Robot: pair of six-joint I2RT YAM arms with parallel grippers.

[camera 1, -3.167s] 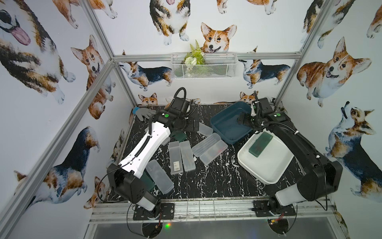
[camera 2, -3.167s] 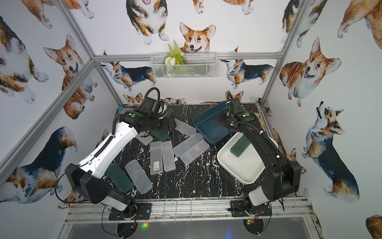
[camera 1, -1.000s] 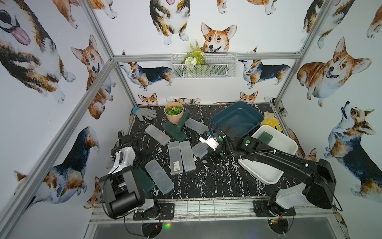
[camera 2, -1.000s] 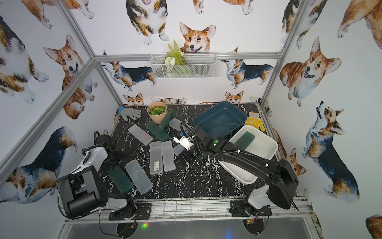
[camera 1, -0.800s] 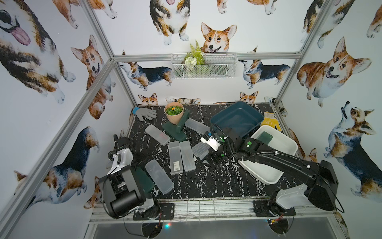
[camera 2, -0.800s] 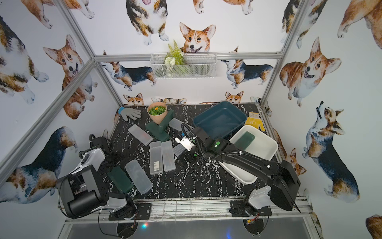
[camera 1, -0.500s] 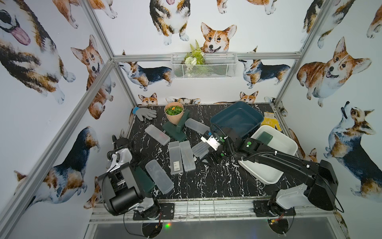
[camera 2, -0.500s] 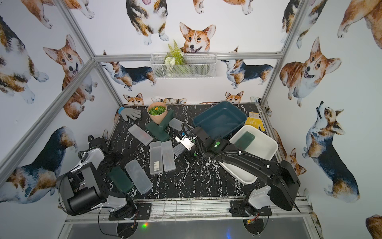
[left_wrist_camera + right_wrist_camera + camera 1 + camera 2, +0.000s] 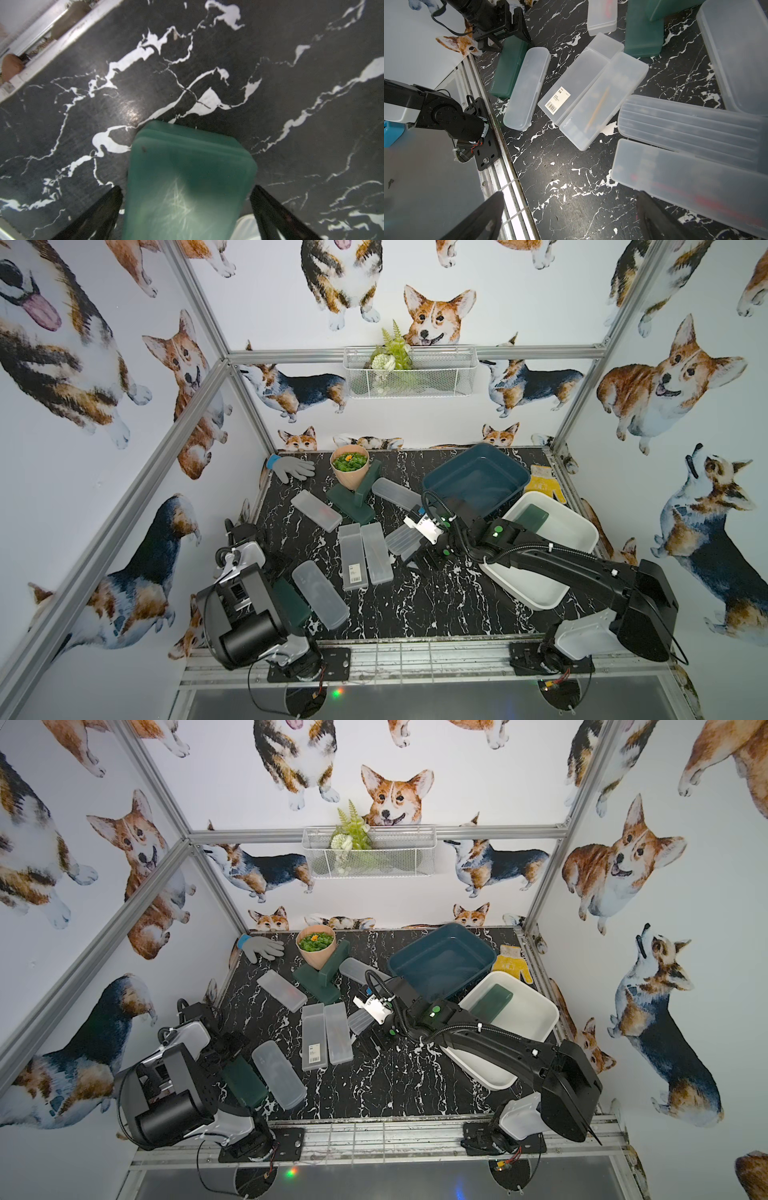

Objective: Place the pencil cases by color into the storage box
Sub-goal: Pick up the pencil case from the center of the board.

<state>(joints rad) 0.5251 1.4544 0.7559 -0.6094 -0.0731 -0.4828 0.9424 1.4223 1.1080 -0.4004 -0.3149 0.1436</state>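
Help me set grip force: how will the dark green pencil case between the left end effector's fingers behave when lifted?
The dark green pencil case looks hard-shelled, so probably stiff. Its smooth, scuffed lid may slip in the left end effector. Flat and long, it shouldn't roll, but held near one end it might tilt.

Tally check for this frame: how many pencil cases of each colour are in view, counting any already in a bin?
Frosted white pencil cases: 7
Dark green pencil cases: 4, one of them in the white bin
Total: 11
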